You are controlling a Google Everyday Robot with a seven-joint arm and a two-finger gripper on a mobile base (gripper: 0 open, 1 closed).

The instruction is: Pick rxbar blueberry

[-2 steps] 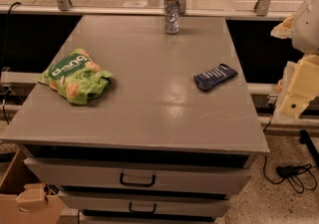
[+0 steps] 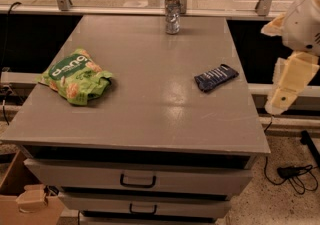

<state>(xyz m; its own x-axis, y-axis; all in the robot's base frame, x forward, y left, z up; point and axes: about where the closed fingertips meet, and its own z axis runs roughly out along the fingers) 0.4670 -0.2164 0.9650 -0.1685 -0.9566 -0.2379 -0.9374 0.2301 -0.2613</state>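
Observation:
The rxbar blueberry (image 2: 216, 77) is a small flat bar in a dark navy wrapper with white lettering. It lies on the right side of the grey table top (image 2: 160, 114), near the right edge. My gripper (image 2: 289, 86) is a cream-coloured piece hanging off the table's right side. It is to the right of the bar, about level with it, and not touching it.
A large green chip bag (image 2: 76, 76) lies on the left side of the table. A silver can (image 2: 172, 14) stands at the back centre. Drawers (image 2: 137, 180) are below the top. A cardboard box (image 2: 22, 201) and cables (image 2: 295, 174) are on the floor.

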